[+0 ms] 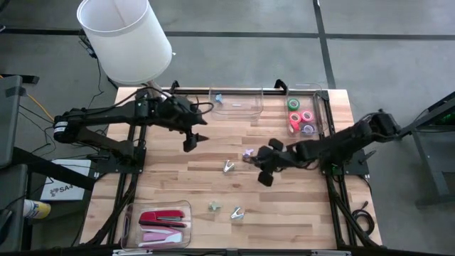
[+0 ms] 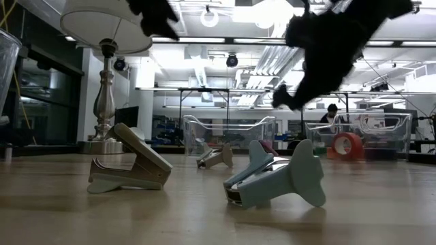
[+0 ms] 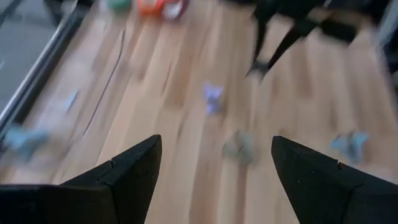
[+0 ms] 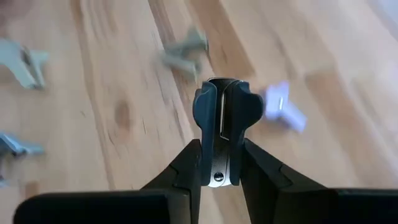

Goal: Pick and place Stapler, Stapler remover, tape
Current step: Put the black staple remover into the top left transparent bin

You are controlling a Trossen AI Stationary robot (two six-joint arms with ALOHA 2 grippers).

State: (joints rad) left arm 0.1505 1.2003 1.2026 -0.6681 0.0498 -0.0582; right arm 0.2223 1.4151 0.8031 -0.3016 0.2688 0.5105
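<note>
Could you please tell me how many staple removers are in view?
6. Loose on the table: a purple remover, a grey remover, two front removers. A blue remover lies in the clear bin. The right claw holds a dark remover. Others may hide.

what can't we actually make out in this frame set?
- High view: the object in the right gripper is too small and dark; only the right wrist view shows a staple remover clamped there.
- Left wrist view: motion blur smears the tape rolls along the frame edge.
- High view: lamp shade hides part of the floor.
</note>
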